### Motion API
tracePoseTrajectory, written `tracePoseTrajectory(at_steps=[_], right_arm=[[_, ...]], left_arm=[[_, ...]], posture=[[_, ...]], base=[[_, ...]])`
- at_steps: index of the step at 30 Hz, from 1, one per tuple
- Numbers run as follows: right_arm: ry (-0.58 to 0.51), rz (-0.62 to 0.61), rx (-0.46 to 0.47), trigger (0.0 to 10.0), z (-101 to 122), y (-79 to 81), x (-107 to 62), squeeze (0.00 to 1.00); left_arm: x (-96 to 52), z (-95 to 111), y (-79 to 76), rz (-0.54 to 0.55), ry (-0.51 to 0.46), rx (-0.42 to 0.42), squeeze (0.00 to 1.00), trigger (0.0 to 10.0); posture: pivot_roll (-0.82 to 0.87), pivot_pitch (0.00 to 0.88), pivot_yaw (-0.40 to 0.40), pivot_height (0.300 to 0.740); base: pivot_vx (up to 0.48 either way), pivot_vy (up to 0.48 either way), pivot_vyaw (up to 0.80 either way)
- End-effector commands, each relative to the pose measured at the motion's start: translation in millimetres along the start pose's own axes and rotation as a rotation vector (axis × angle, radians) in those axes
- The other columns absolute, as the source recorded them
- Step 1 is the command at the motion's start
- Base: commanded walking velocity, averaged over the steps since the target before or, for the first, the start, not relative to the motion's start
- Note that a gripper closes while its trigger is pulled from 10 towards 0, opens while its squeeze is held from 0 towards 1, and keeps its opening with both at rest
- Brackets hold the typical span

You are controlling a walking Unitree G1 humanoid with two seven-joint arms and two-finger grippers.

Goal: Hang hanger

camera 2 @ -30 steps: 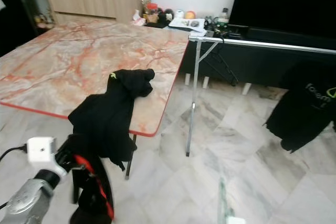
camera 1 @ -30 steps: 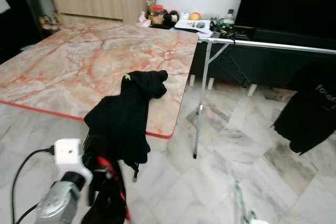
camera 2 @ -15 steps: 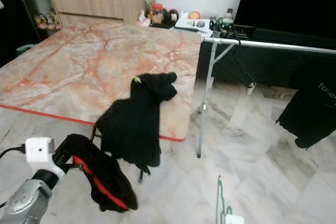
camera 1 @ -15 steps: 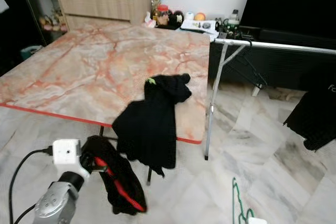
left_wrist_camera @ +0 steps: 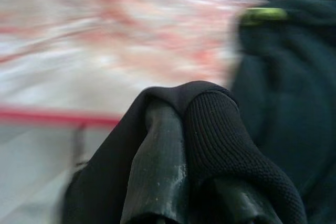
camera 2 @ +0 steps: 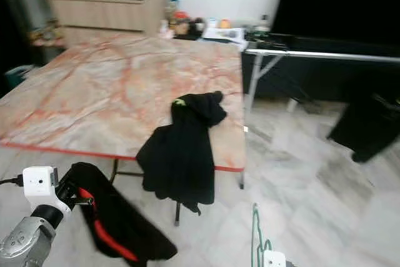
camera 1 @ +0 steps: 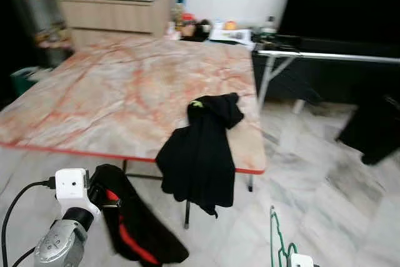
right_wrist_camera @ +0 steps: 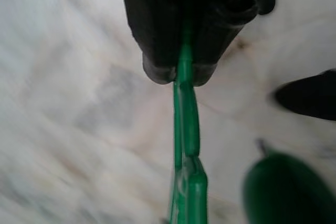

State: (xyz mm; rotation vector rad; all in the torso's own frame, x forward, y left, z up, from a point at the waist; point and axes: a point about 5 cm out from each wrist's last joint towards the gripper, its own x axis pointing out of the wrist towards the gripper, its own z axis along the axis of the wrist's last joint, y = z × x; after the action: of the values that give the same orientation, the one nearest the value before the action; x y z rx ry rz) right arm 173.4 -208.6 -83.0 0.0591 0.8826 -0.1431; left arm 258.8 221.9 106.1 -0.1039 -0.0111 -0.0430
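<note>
1. Low at the right of the head views, the green hanger stands up thin and wiry from the right hand, above the pale marble floor.
2. Right wrist view: that hand's two black fingers are pinched tight together on the hanger's green wire, which runs out straight from between the tips; a blurred green shape sits near it, too soft to tell what part it is.
3. Over on the left, the left hand is wrapped in a black garment with red trim; the cloth covers the fingers in the left wrist view, clamped between them, and it droops down below the silver left arm.
4. Just past it, a second black garment with a small yellow-green mark near its collar lies over the near edge of the counter, half on the pink marble top, half hanging off the red-edged rim.
5. Beyond the counter's far right corner runs a silver rail on folding legs, with a dark piece of clothing below its right end.
6. Far back, a wooden sideboard stands against the wall, with small clutter at the counter's far end, all a bit blurred.
</note>
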Motion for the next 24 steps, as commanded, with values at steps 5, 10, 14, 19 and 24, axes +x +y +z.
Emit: tracePoseTrajectory(at_steps=[5, 10, 14, 19, 24], right_arm=[[0.008, -0.015, 0.002, 10.0, -3.1, -4.7, -1.2, 0.0], [0.009, -0.013, 0.0, 10.0, -3.4, -4.2, -1.2, 0.0], [0.009, -0.01, -0.002, 10.0, -3.7, -3.4, -1.3, 0.0], [0.009, -0.008, -0.001, 10.0, -3.8, -2.5, -1.2, 0.0], [0.009, -0.005, -0.001, 10.0, -3.9, -1.4, -1.1, 0.0]], left_arm=[[1.8, 13.3, -6.2, -0.032, -0.071, 0.006, 0.0, 10.0], [1.4, 15.3, -8.7, -0.032, -0.087, 0.0, 0.0, 10.0], [2.5, 18.8, -11.5, -0.05, -0.094, -0.003, 0.0, 10.0], [3.8, 21.2, -12.0, -0.06, -0.098, -0.001, 0.0, 10.0], [4.9, 22.4, -14.1, -0.072, -0.099, -0.003, 0.0, 10.0]], posture=[[0.14, 0.004, -0.006, 0.74], [0.14, 0.002, -0.007, 0.74], [0.14, 0.0, -0.007, 0.74], [0.14, 0.0, -0.003, 0.74], [0.14, 0.0, 0.001, 0.74]], base=[[0.0, 0.0, 0.0], [0.0, 0.0, 0.0], [0.0, 0.0, 0.0], [0.0, 0.0, 0.0], [0.0, 0.0, 0.0]])
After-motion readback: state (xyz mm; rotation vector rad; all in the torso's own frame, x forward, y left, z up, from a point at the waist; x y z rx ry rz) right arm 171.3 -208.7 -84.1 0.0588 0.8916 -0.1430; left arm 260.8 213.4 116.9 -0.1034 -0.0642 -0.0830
